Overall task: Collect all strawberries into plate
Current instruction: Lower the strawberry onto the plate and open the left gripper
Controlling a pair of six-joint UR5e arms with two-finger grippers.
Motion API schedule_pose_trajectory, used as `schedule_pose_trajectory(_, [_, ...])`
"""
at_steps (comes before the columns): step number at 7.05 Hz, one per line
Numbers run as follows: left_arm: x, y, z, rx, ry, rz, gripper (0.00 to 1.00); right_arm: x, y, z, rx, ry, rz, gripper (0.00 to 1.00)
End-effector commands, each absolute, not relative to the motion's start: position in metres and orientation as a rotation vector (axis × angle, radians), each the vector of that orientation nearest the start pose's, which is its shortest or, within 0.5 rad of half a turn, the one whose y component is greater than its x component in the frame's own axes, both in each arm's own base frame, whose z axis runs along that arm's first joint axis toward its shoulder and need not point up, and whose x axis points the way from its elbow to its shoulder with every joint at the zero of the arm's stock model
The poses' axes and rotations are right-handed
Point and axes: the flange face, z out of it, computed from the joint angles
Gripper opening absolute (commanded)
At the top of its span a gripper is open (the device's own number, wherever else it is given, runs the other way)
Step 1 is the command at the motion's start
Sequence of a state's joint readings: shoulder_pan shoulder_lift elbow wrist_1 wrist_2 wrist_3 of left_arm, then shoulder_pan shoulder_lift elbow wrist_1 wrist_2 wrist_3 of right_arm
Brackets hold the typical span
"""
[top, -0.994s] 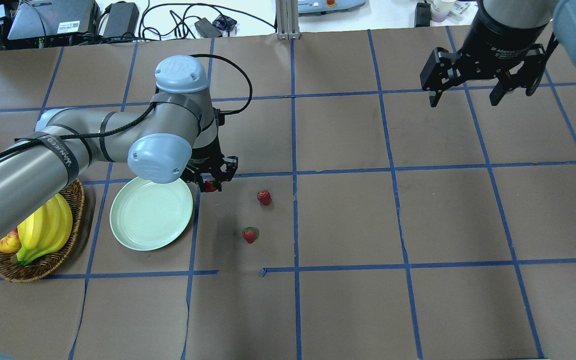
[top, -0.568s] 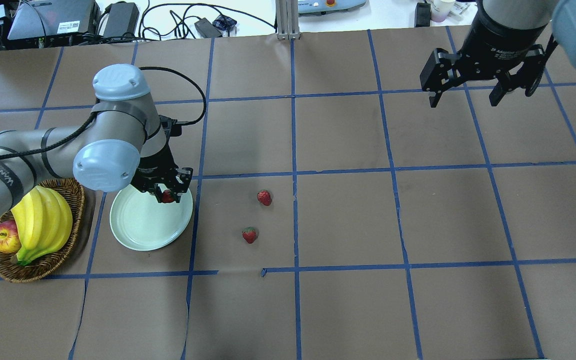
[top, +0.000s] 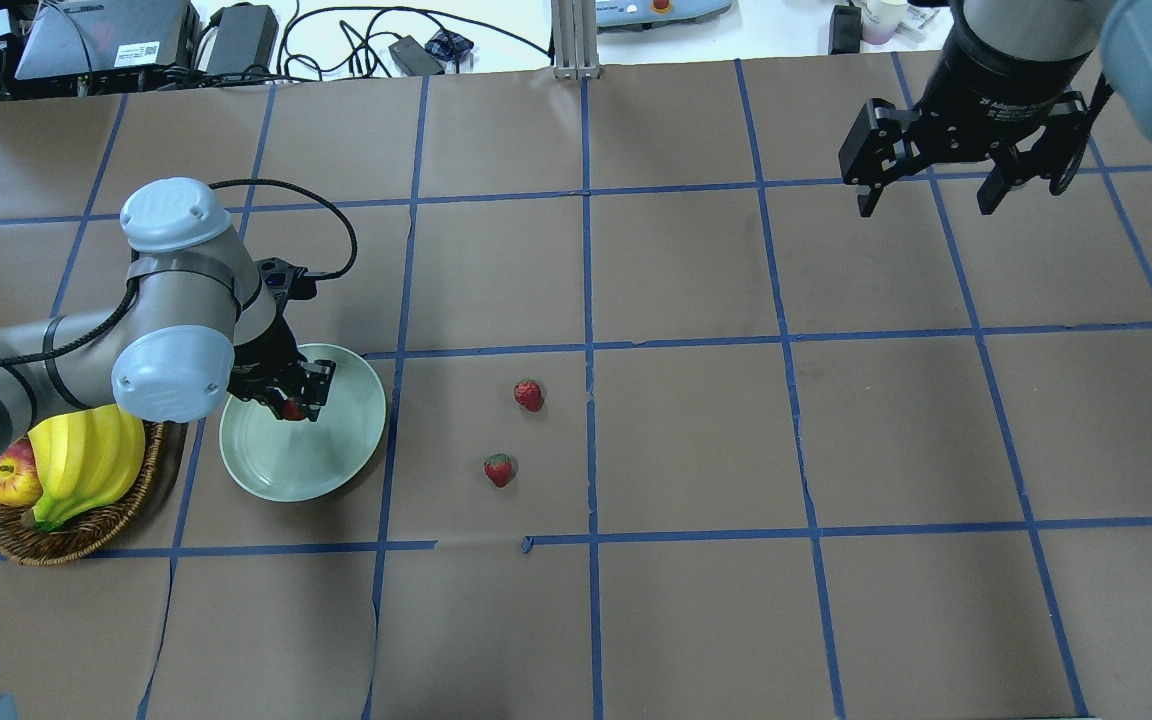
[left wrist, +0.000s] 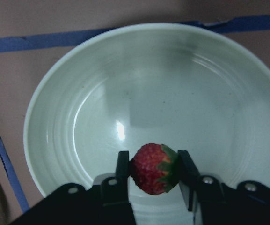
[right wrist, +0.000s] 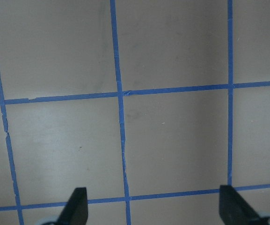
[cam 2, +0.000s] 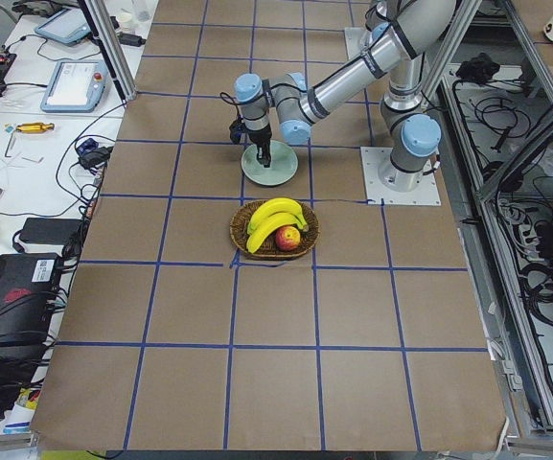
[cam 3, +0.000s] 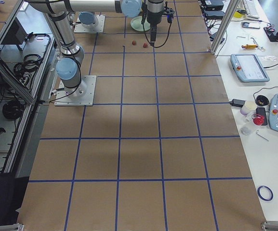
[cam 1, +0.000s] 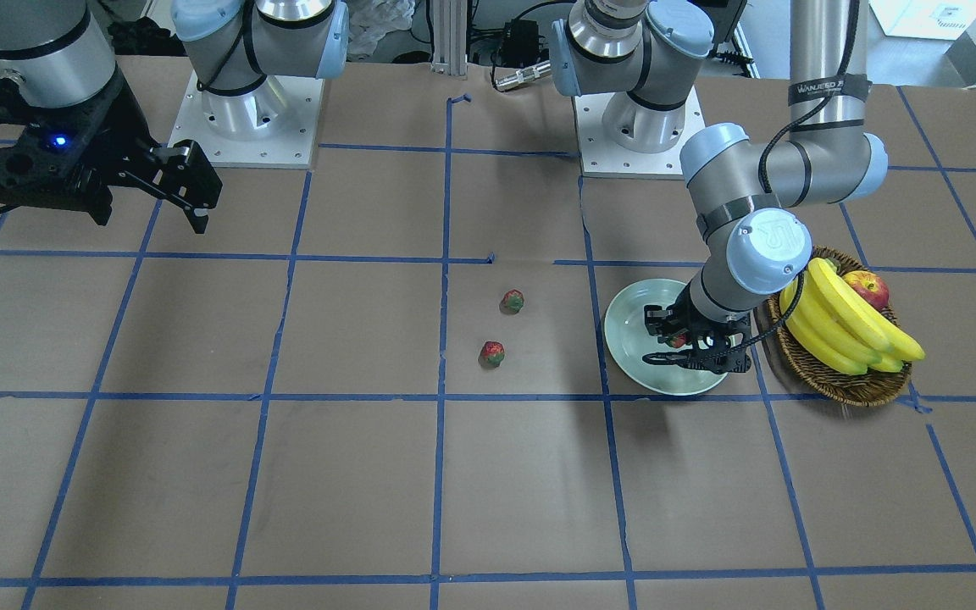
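My left gripper [left wrist: 154, 168] is shut on a red strawberry [left wrist: 152, 168] and holds it just above the pale mint plate [left wrist: 78, 93]. From overhead that gripper [top: 294, 406] hangs over the plate's [top: 336, 460] middle, the strawberry [top: 293, 409] between its fingers. Two more strawberries lie on the brown table right of the plate: one [top: 529, 395] farther back, one [top: 500, 469] nearer the front. The front-facing view shows them too [cam 1: 512, 300] [cam 1: 492, 353]. High over the far right of the table my right gripper [top: 931, 195] stands open with nothing in it.
A wicker basket [top: 106, 525] with bananas [top: 86, 460] and an apple [top: 11, 478] sits directly left of the plate, under my left forearm. Blue tape lines grid the brown table. Cables and devices lie beyond the far edge.
My left arm has swung left with the strawberry, from beside the plate's right rim to over the plate's middle. The right arm has stayed still.
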State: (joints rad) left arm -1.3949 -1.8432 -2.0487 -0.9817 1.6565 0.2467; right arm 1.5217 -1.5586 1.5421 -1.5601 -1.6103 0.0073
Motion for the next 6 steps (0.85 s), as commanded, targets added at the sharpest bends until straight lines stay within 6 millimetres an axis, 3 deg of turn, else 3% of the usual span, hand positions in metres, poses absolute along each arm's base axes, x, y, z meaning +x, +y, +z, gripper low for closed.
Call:
schedule_pose_trajectory(1, [-0.039, -0.499, 0.191, 0.127, 3.084, 0.251, 0.97, 0.105, -0.504, 0.497, 0.093, 3.179, -0.013, 1.0])
schedule_pose_trajectory(2, [-0.048, -0.506, 0.2, 0.149, 3.083, 0.207, 1.0, 0.105, -0.504, 0.496, 0.093, 3.179, -0.011, 1.0])
schedule_pose_trajectory(3, [-0.072, -0.524, 0.219, 0.223, 3.072, 0.144, 1.0, 0.105, -0.503, 0.496, 0.093, 3.179, -0.009, 1.0])
schedule_pose_trajectory(5, [-0.139, -0.538, 0.246, 0.336, 3.119, 0.08, 1.0, 0.105, -0.503, 0.495, 0.093, 3.179, -0.004, 1.0])
schedule_pose_trajectory(6, [-0.159, -0.543, 0.253, 0.341, 3.179, 0.058, 1.0, 0.105, -0.502, 0.495, 0.093, 3.179, -0.004, 1.0])
